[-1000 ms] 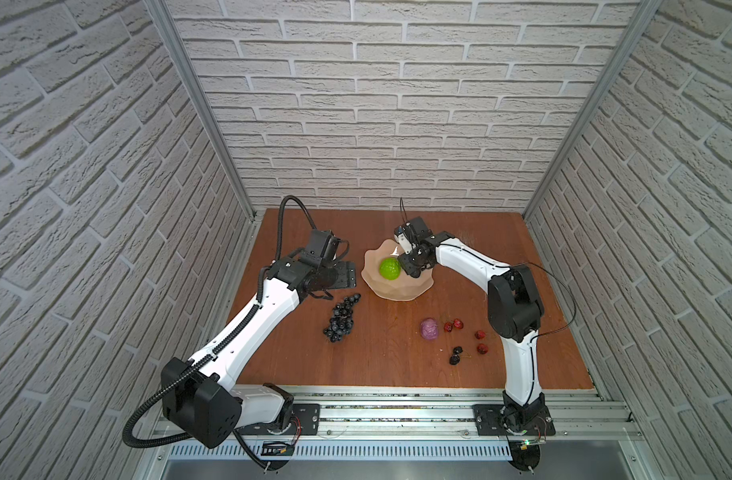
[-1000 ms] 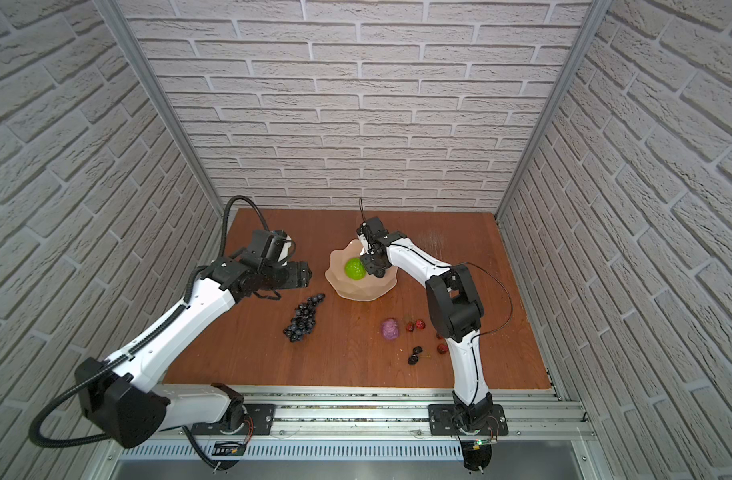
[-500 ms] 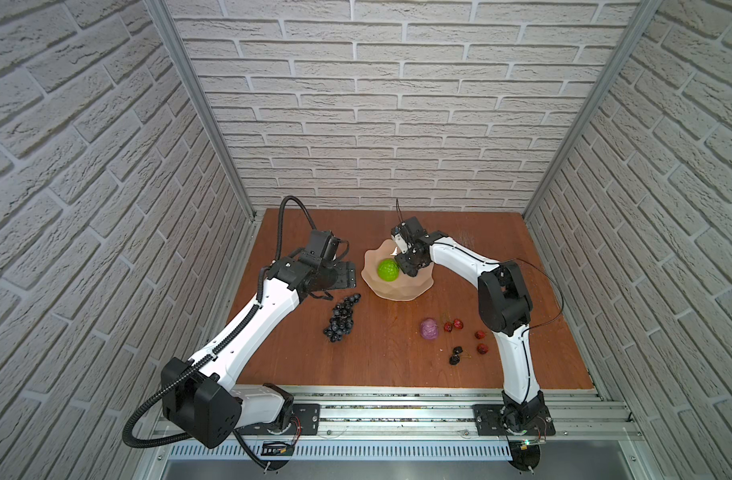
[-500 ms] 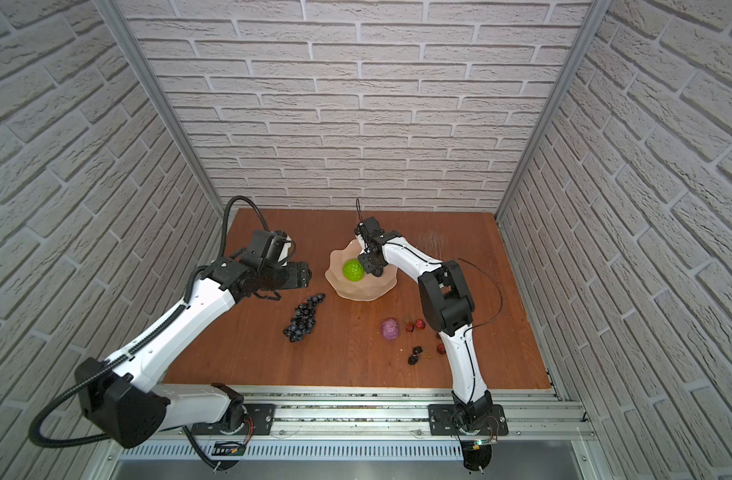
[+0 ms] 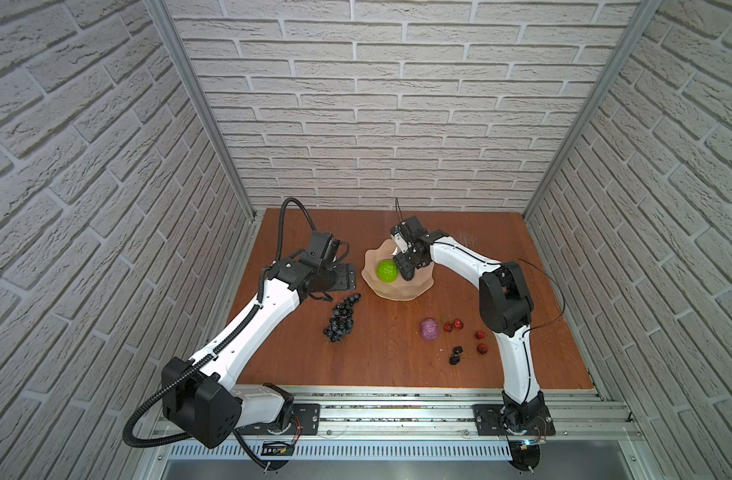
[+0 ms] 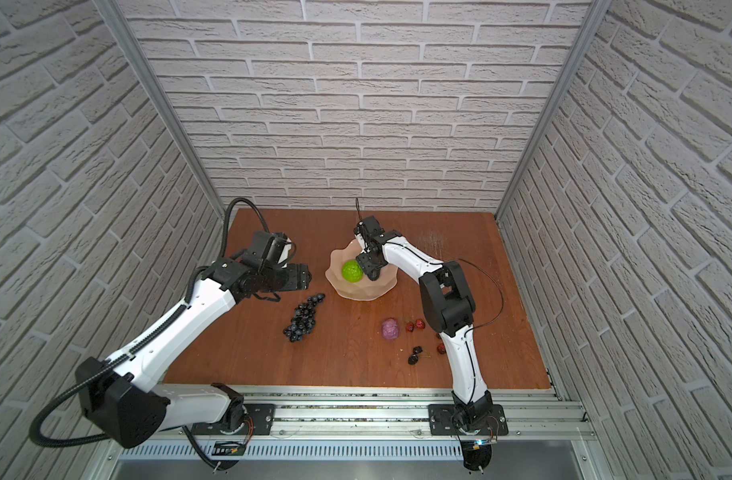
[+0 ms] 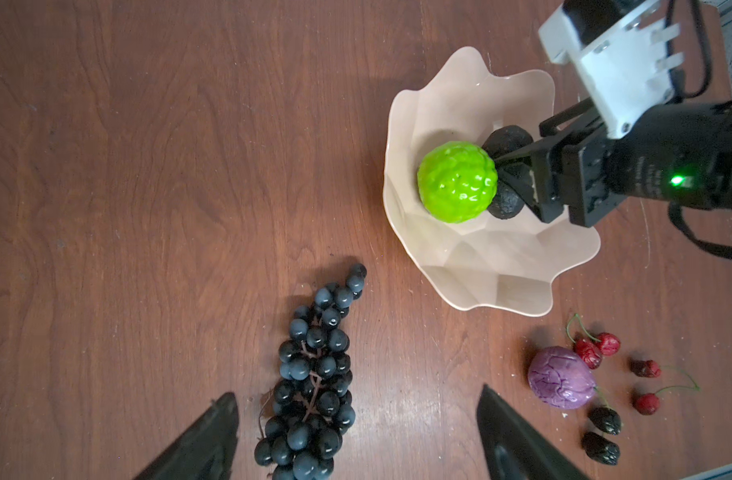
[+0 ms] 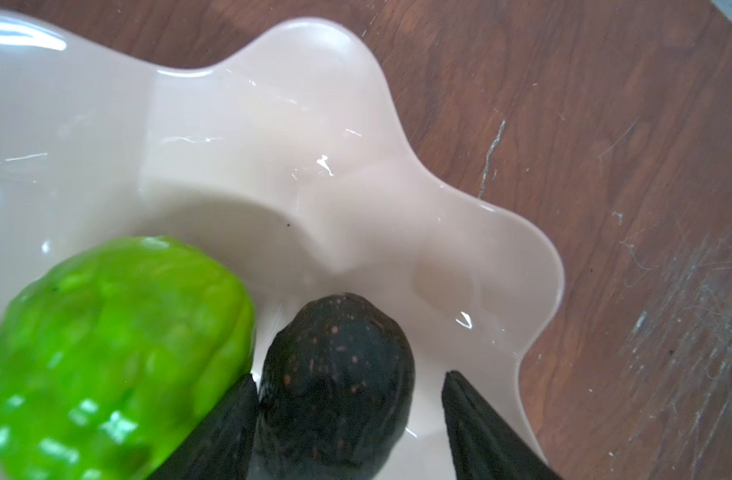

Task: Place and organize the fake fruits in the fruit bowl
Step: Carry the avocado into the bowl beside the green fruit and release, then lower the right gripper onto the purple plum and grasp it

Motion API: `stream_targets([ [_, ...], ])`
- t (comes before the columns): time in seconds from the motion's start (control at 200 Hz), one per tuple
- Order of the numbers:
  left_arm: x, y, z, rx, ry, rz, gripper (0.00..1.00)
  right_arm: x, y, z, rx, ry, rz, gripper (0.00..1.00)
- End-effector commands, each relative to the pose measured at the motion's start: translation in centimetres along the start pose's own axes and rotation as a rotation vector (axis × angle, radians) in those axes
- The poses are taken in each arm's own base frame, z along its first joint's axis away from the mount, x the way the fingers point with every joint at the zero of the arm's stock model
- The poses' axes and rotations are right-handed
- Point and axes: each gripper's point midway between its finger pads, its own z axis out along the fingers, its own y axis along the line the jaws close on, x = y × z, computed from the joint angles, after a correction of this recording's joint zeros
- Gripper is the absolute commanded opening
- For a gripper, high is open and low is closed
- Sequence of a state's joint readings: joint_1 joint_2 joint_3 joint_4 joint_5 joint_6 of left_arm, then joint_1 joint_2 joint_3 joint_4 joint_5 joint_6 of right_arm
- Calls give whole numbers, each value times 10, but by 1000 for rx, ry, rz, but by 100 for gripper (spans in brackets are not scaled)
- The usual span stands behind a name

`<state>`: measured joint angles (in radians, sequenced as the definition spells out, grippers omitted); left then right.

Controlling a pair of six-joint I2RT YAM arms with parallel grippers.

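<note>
Right gripper (image 8: 348,376) inside fruit bowl (image 8: 501,232), jaws parted around black avocado (image 8: 335,345), which lies touching lime-green ball (image 8: 115,345). Best: widen, lift straight out, don't nudge ball. Left gripper (image 7: 358,390) wide above grape bunch (image 7: 310,374) on counter (image 7: 106,166).

The fruit bowl (image 7: 480,270) holds 2 fruits side by side: lime-green ball (image 7: 458,182) left, black avocado (image 7: 507,139) right. The jaws of the right gripper (image 7: 517,185) stand either side of the avocado. Near-left of the bowl, the grape bunch (image 7: 310,374) lies on the table (image 7: 148,166), well below the wide-spread fingers of the left gripper (image 7: 356,395). Near-right sit the purple fruit (image 7: 561,378), 4 small red fruits (image 7: 646,403) and 2 dark cherries (image 7: 605,420).
</note>
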<state>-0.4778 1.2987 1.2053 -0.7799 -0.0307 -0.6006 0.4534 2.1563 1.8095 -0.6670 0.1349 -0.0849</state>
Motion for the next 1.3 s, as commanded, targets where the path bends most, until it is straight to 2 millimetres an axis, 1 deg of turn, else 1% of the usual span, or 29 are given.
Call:
stream_targets([
  [0.0, 8, 4, 6, -4, 22, -17, 89, -24, -10, -64, 22, -128, 17, 72],
  [0.02, 8, 4, 7, -2, 21, -19, 89, -24, -9, -68, 21, -136, 21, 72],
  [0.03, 8, 4, 8, -2, 22, -19, 89, -22, -9, -67, 22, -130, 22, 72],
  [0.035, 8, 4, 8, -2, 22, -20, 89, -24, -10, -74, 23, -145, 25, 72],
  [0.045, 8, 4, 8, -1, 20, -22, 88, -25, -10, -81, 22, -160, 29, 72],
  [0.08, 9, 3, 10, 1, 21, -26, 88, -24, -9, -91, 18, -178, 40, 72],
  [0.18, 8, 1, 17, 10, 17, -35, 86, -10, -4, -112, -1, -202, 74, 72],
  [0.26, 7, 1, 22, 13, 7, -43, 86, 12, 1, -126, -12, -204, 99, 72],
  [0.33, 6, 1, 27, 12, -2, -54, 86, 35, 8, -135, -36, -193, 116, 72],
  [0.34, 6, 1, 28, 13, -4, -56, 86, 38, 8, -139, -39, -196, 119, 72],
  [0.35, 6, 0, 28, 15, -4, -57, 86, 43, 9, -137, -45, -184, 126, 72],
  [0.39, 5, 0, 30, 15, -8, -60, 85, 57, 13, -143, -65, -174, 140, 72],
  [0.395, 4, 0, 30, 15, -8, -61, 85, 60, 14, -141, -67, -165, 147, 72],
  [0.495, 2, 0, 33, 12, -18, -63, 85, 96, 29, -147, -118, -120, 168, 72],
  [0.54, 3, 0, 34, 12, -22, -62, 85, 110, 36, -147, -133, -90, 177, 72],
  [0.575, 3, 1, 35, 10, -24, -62, 85, 124, 46, -145, -151, -59, 176, 72],
  [0.665, 7, 5, 37, -1, -19, -67, 85, 151, 66, -139, -159, 12, 156, 72],
  [0.75, 7, 5, 38, -4, -19, -71, 86, 168, 79, -131, -156, 48, 150, 72],
  [0.84, 7, 5, 37, -2, -18, -66, 86, 181, 85, -118, -157, 85, 159, 74],
  [0.96, 12, 7, 39, -7, -7, -64, 87, 193, 88, -103, -152, 123, 154, 75],
  [1.07, 14, 8, 38, -7, -3, -69, 87, 197, 92, -91, -155, 141, 154, 76],
  [1.295, 15, 10, 36, -10, -11, -75, 87, 206, 93, -72, -135, 184, 131, 70],
])
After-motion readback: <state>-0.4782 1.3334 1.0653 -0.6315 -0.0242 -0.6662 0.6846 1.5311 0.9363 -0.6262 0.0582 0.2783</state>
